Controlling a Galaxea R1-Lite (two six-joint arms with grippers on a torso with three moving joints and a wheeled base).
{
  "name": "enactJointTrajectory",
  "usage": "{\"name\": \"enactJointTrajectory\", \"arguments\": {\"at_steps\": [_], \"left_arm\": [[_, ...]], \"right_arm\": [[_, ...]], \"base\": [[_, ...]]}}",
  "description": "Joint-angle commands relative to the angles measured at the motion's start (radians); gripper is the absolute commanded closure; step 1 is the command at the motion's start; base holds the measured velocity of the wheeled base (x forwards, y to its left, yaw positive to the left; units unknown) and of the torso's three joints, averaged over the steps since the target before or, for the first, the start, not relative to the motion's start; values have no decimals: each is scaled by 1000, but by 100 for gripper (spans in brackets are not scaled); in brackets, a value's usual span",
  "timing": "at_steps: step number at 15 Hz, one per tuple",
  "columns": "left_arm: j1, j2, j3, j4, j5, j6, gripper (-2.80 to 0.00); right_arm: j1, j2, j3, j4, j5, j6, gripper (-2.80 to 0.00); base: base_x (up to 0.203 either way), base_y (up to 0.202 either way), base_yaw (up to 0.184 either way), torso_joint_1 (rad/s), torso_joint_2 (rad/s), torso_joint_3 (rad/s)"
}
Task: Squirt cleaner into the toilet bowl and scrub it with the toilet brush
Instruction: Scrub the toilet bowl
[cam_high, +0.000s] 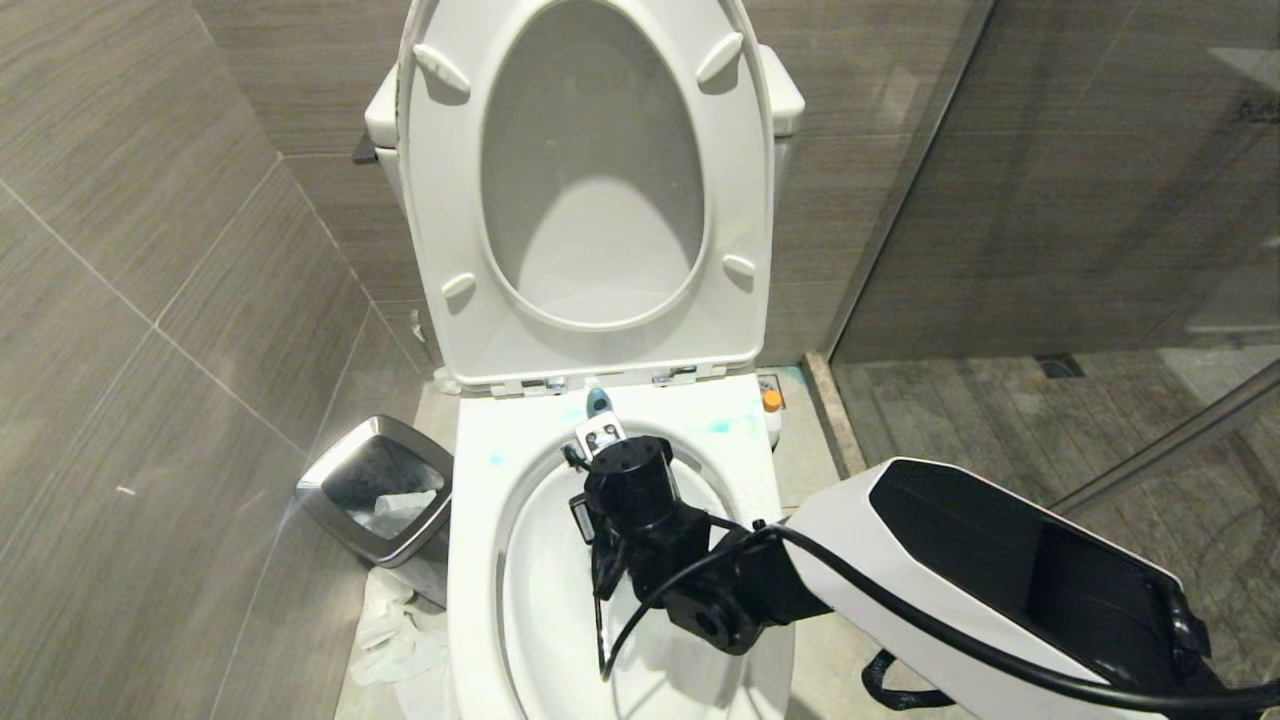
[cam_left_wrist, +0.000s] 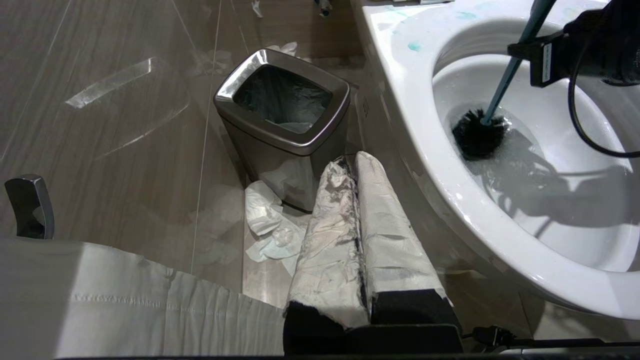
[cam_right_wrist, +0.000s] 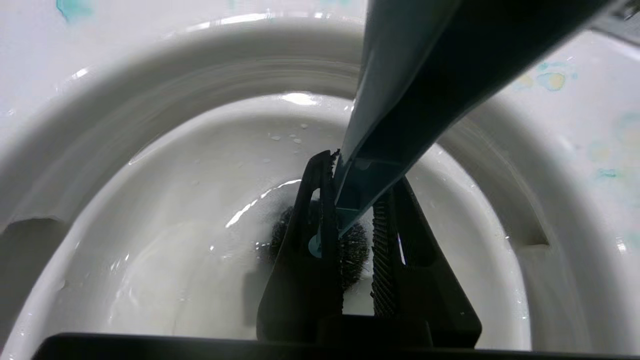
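- Head view: the right gripper (cam_high: 603, 560) is seen reaching from the robot's right, down over the middle of the toilet bowl (cam_high: 480, 600). The tip of the toilet brush (cam_high: 598, 403) handle is seen just above the wrist, over the back rim near the hinge of the raised seat (cam_high: 590, 190). The handle's long axis is therefore judged to run from the back rim downward and forward through the fingers into the basin. Pale smears of the cleaner (cam_high: 718, 427) are left on the back rim.

- Left wrist view: the left gripper (cam_left_wrist: 356, 170) is held outside the bowl's left wall, beside the steel bin (cam_left_wrist: 282, 135), its wrapped fingers pressed together on nothing. The brush's black head is seen low in the basin at the water, below and ahead of the right gripper, with the handle slanting up toward the back rim. The right arm is plainly the nearer one; the left is parked well apart.

- Right wrist view: the right gripper's fingers (cam_right_wrist: 312, 240) are narrowed on the slate-blue handle, which passes between them. The bristle head lies straight beyond the fingertips, at the bottom of the basin. Any scrubbing stroke is judged to depend on this alignment: the head is driven along the handle's line.
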Motion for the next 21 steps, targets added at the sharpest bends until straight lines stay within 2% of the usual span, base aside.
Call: {"name": "enactJointTrajectory", "arguments": {"at_steps": [1, 6, 17, 21], "left_arm": [[-1, 1, 0, 1, 0, 1, 0], [-1, 1, 0, 1, 0, 5, 0], [-1, 1, 0, 3, -2, 13, 0], [1, 1, 0, 3, -4, 13, 0]], "right_arm": [[4, -69, -1, -4, -3, -11, 0], [10, -164, 2, -4, 0, -44, 0], [24, 18, -10, -8, 3, -33, 0], [25, 18, -27, -8, -1, -34, 0]], "base": [[0, 0, 0, 0, 0, 0], [0, 0, 0, 0, 0, 0], [0, 0, 0, 0, 0, 0], [0, 0, 0, 0, 0, 0]]}}
